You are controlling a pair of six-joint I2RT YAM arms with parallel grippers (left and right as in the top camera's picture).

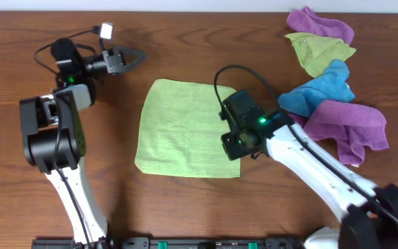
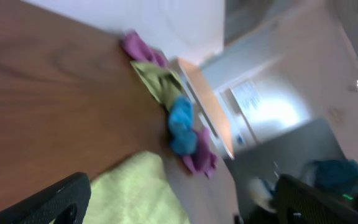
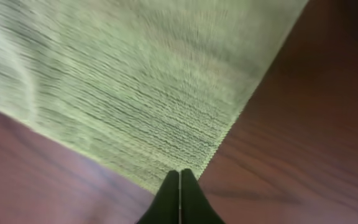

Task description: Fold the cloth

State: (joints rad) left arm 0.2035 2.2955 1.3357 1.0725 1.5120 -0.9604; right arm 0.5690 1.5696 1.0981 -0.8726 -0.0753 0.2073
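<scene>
A light green cloth (image 1: pixel 185 128) lies spread flat in the middle of the table. It also shows in the right wrist view (image 3: pixel 135 81) and the left wrist view (image 2: pixel 142 193). My right gripper (image 1: pixel 242 144) sits at the cloth's right edge near its front right corner. In the right wrist view its fingers (image 3: pixel 179 177) are pressed together right on that corner, with the corner running under the tips. My left gripper (image 1: pixel 126 59) is open and empty, held off the table at the far left, well away from the cloth.
A pile of other cloths lies at the back right: purple (image 1: pixel 320 26), olive green (image 1: pixel 320 50), blue (image 1: pixel 320 90) and a larger purple one (image 1: pixel 347 128). The pile also shows in the left wrist view (image 2: pixel 179 124). The table's front edge is near the arm bases.
</scene>
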